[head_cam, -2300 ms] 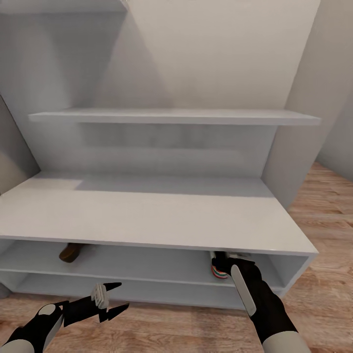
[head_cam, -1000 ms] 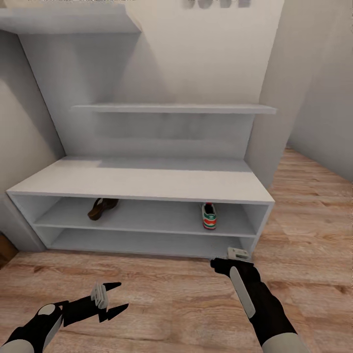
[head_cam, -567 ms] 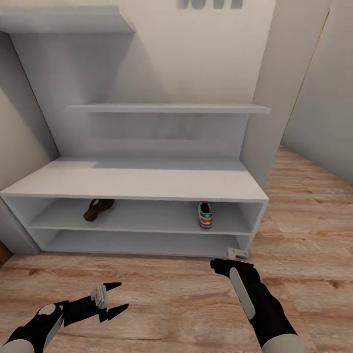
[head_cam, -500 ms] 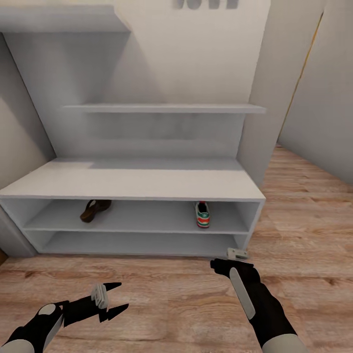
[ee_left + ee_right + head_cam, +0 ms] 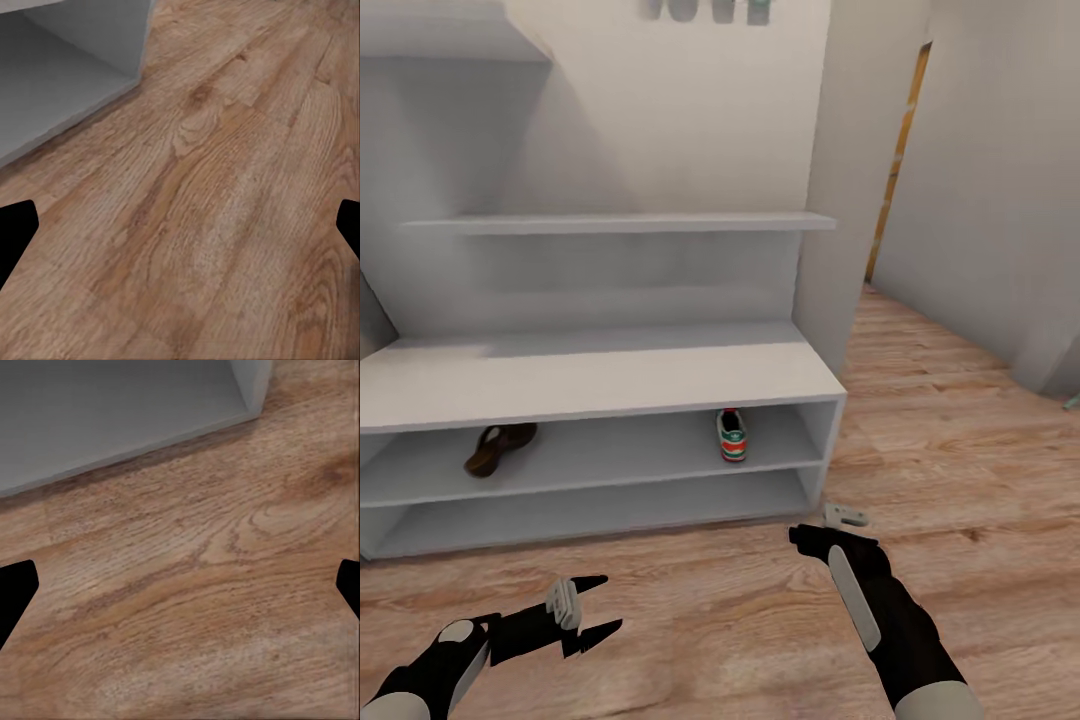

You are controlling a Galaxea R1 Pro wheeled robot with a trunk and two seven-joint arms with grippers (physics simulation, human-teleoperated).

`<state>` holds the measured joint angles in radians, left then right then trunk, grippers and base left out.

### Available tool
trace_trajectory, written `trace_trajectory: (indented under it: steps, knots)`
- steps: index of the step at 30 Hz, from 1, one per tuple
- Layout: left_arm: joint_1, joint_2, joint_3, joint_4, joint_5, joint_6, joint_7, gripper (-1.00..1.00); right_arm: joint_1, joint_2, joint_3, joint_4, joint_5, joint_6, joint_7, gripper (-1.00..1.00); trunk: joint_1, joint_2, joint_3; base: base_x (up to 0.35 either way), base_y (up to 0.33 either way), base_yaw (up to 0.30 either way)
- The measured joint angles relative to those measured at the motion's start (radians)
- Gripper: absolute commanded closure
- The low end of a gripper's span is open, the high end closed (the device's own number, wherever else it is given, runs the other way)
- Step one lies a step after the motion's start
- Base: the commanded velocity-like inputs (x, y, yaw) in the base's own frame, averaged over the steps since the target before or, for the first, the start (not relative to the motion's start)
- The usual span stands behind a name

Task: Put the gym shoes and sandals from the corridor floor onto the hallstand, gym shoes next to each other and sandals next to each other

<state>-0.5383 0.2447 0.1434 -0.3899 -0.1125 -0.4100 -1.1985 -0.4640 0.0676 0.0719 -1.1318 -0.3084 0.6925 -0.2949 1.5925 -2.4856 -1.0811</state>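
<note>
We hold both arms low over the corridor floor, the left gripper spread and empty, the right gripper likewise spread in its wrist view. One sandal lies near the left end of the hallstand's upper shelf, one gym shoe near the right end, heel outward. Their partners must lie elsewhere, so we judge that turning away comes next.

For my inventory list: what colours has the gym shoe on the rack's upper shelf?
The gym shoe shows green, red-orange and white; best seen in the head view.
</note>
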Motion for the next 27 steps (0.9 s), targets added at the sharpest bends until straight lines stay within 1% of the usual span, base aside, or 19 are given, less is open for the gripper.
trace_trajectory:
  steps: [27]
  knots:
    - [0.000,0.000,0.004,0.000,0.003,0.003,-0.001,-1.00,0.000,0.000,0.002,-0.003,0.001,-0.001,-0.005,-1.00,0.000,0.000,0.022,0.000,0.000,-0.286]
